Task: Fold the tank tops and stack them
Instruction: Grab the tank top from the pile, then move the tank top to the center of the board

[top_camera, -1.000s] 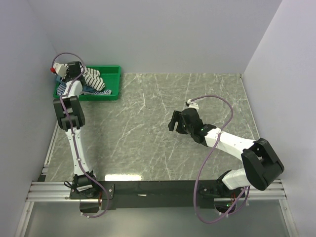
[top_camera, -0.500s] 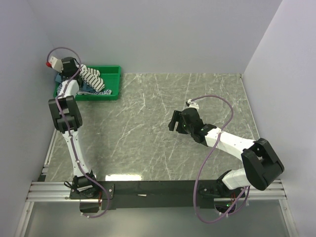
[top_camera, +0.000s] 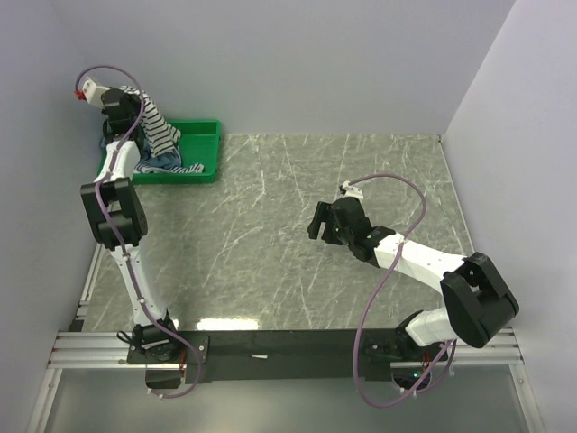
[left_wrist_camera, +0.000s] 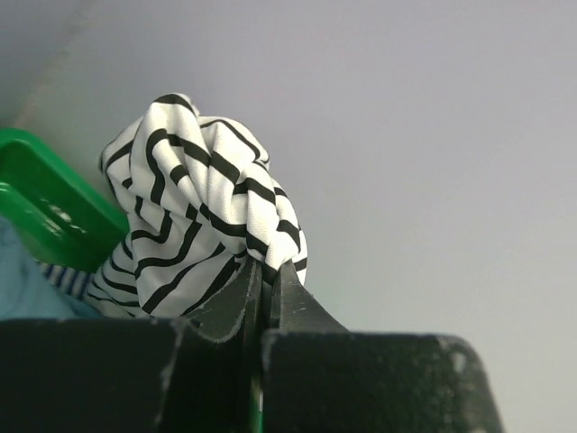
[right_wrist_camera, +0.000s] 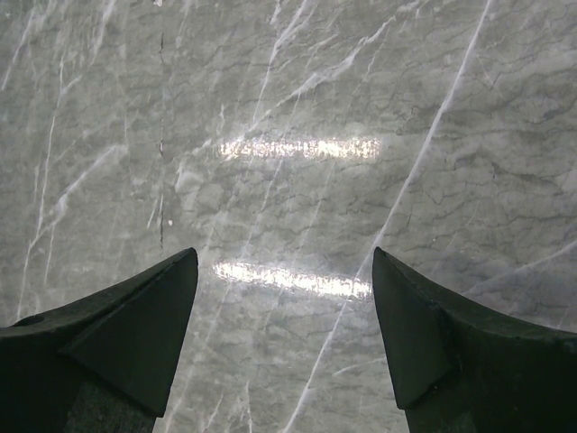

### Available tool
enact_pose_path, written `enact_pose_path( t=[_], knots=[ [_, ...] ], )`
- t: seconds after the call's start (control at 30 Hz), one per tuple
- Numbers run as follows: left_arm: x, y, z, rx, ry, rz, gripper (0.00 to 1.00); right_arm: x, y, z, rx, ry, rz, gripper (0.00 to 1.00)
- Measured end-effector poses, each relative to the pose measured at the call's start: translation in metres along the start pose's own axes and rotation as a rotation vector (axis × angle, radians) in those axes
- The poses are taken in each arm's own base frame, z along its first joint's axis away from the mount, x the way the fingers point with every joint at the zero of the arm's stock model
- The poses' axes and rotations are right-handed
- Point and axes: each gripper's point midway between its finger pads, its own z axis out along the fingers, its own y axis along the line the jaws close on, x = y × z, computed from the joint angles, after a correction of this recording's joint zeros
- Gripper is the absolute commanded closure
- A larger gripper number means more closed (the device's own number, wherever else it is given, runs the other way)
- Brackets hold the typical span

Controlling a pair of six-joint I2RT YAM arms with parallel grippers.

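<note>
The left claw (left_wrist_camera: 268, 271) is clenched on a bunched fold of the white black-striped tank top (left_wrist_camera: 203, 207). A second ago it lay in the green tray (top_camera: 206, 135); now it hangs above the tray's far-left corner (lower end reaching down toward the tray). I judge extraction for folding has begun. The cloth is soft and limp, crumpled into a knot. The teal tank top (top_camera: 160, 162) lies in the glossy plastic tray. The right claw (right_wrist_camera: 281, 271) gapes, unmoved, over the marbled table (top_camera: 270, 234), well right of the tray.

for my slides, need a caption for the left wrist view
White, black-striped tank top bunched in the shut left tool, green tray at the left edge.
</note>
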Motion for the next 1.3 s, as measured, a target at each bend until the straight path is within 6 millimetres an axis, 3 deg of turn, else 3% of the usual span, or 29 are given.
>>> enact_pose_path(
  t=[0.07, 0.13, 0.27, 0.4, 0.5, 0.6, 0.7, 0.73, 0.83, 0.87, 0.97, 1.07, 1.13, 1.17, 1.23, 1.3],
  knots=[
    [0.001, -0.01, -0.005, 0.025, 0.013, 0.009, 1.0, -0.001, -0.001, 0.0, 0.003, -0.003, 0.001, 0.16],
    [0.0, -0.033, -0.018, 0.069, 0.026, 0.025, 1.0, -0.004, -0.002, -0.001, 0.008, -0.014, 0.006, 0.16],
    [-0.011, -0.108, -0.058, 0.204, 0.028, 0.045, 1.0, -0.024, -0.002, -0.011, 0.0, -0.077, 0.028, 0.16],
    [-0.029, -0.203, -0.128, 0.389, 0.019, 0.036, 1.0, -0.058, 0.006, -0.038, -0.029, -0.189, 0.055, 0.16],
    [-0.036, -0.264, -0.202, 0.529, 0.03, 0.012, 1.0, -0.09, 0.015, -0.067, -0.062, -0.294, 0.08, 0.16],
    [-0.035, -0.305, -0.269, 0.648, 0.065, -0.023, 1.0, -0.118, 0.02, -0.103, -0.104, -0.41, 0.112, 0.16],
    [-0.021, -0.317, -0.32, 0.711, 0.136, -0.066, 0.99, -0.136, 0.021, -0.138, -0.145, -0.507, 0.143, 0.16],
    [-0.009, -0.314, -0.334, 0.717, 0.177, -0.085, 0.99, -0.138, 0.02, -0.146, -0.154, -0.53, 0.15, 0.16],
    [0.043, -0.286, -0.362, 0.675, 0.332, -0.126, 0.66, -0.137, 0.015, -0.158, -0.161, -0.552, 0.159, 0.16],
    [0.064, -0.272, -0.366, 0.647, 0.382, -0.131, 0.5, -0.134, 0.012, -0.157, -0.155, -0.545, 0.158, 0.16],
    [0.152, -0.192, -0.371, 0.457, 0.586, -0.118, 0.4, -0.121, 0.005, -0.151, -0.131, -0.508, 0.155, 0.16],
    [0.221, -0.088, -0.387, 0.212, 0.756, -0.036, 0.34, -0.095, -0.006, -0.132, -0.097, -0.426, 0.148, 0.16],
    [0.243, -0.035, -0.404, 0.078, 0.832, 0.02, 0.35, -0.068, -0.016, -0.116, -0.071, -0.349, 0.137, 0.16],
    [0.246, -0.019, -0.412, 0.039, 0.851, 0.038, 0.36, -0.057, -0.02, -0.109, -0.058, -0.318, 0.132, 0.16],
    [0.239, -0.001, -0.426, -0.005, 0.863, 0.061, 0.38, -0.028, -0.026, -0.096, -0.044, -0.241, 0.115, 0.17],
    [0.226, -0.003, -0.436, 0.007, 0.853, 0.059, 0.4, -0.002, -0.024, -0.085, -0.04, -0.159, 0.085, 0.18]
  ],
)
